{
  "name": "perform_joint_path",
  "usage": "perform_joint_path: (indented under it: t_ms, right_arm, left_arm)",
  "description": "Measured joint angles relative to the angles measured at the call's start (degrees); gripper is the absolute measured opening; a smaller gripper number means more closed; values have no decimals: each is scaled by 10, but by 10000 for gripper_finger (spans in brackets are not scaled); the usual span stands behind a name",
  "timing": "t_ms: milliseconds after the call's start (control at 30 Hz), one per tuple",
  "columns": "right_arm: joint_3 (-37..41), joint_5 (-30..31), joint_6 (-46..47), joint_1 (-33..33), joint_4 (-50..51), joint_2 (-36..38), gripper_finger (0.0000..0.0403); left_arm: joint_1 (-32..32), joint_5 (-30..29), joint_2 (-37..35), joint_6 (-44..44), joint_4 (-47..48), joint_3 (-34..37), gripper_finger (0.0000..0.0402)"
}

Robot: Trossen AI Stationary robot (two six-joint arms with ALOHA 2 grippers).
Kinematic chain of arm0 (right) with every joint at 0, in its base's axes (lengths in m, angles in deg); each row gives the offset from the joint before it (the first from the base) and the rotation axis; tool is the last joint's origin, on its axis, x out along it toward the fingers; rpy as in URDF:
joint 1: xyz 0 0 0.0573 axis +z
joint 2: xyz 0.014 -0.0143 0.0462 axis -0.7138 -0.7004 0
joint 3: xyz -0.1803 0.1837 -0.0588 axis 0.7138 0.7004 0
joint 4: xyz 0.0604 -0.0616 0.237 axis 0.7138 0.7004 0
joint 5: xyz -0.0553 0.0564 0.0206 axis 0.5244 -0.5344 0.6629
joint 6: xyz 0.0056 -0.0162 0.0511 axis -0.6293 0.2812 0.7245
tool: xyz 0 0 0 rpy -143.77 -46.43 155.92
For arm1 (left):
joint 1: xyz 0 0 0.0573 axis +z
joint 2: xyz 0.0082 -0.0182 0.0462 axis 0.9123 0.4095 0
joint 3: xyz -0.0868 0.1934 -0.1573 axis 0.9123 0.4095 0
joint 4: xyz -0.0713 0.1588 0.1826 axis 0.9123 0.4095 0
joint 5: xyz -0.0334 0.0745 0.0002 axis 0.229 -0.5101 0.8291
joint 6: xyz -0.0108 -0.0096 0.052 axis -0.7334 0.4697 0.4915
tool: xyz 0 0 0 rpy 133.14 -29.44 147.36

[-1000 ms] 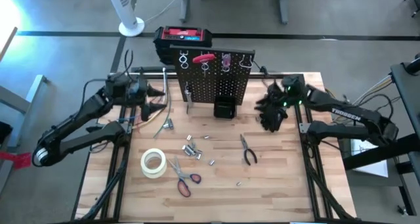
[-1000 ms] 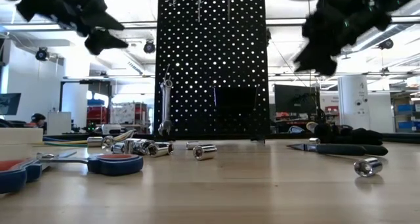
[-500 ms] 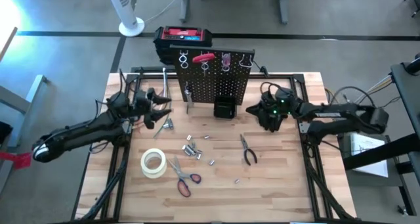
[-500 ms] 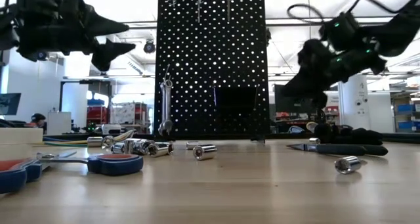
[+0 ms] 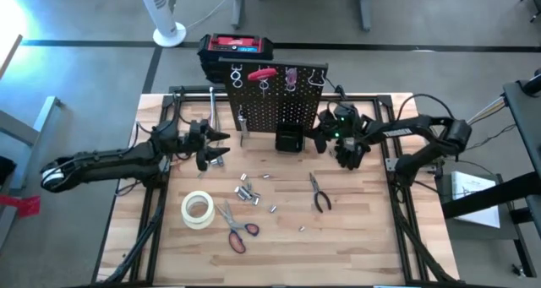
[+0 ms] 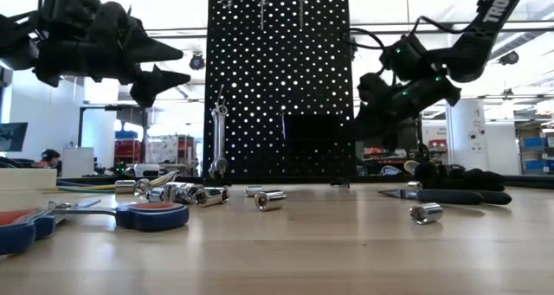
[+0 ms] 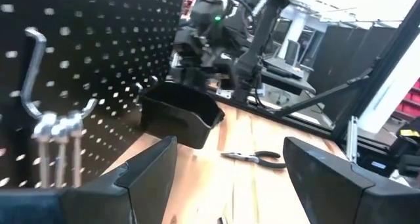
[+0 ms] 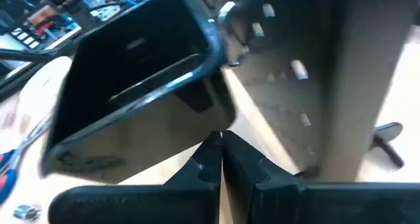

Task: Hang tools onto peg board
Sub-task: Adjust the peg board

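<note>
The peg board (image 5: 279, 102) stands upright at the table's far middle, with a red tool (image 5: 262, 73) and silver pieces hung along its top, a wrench (image 6: 218, 139) on its left edge and a black bin (image 5: 289, 140) at its foot. Pliers (image 5: 319, 191), red-handled scissors (image 5: 237, 230) and small sockets (image 5: 247, 191) lie on the table. My left gripper (image 7: 230, 178) hovers open left of the board, pointing level toward the bin (image 7: 180, 115). My right gripper (image 8: 220, 145) is shut with nothing between its fingers, just right of the bin (image 8: 138, 86), above the table.
A white tape roll (image 5: 197, 209) lies near the scissors. A black glove (image 5: 351, 153) sits under my right arm. A red-and-black toolbox (image 5: 237, 47) stands behind the board. One loose socket (image 6: 426, 213) lies alone on the wood in front of the pliers.
My left gripper has come down and toward the peg board, staying open. My right gripper has come down and toward the table's left, up to the bin. A loose socket at the near right has rolled toward the table's left.
</note>
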Motion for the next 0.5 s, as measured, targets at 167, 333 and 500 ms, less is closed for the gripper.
perform_joint_path:
  t_ms: [167, 333, 500]
  right_arm:
    - [-7, 0, -19, -23, 6, -14, 1]
    - [-6, -2, -33, -49, 7, -12, 0]
    - [-9, -9, -41, -66, 11, -12, 0]
  left_arm:
    - [-12, -31, 16, 10, -2, 0, 270]
    - [-15, -33, 33, 10, -26, -1, 270]
    - [-22, -33, 55, 7, -60, -1, 270]
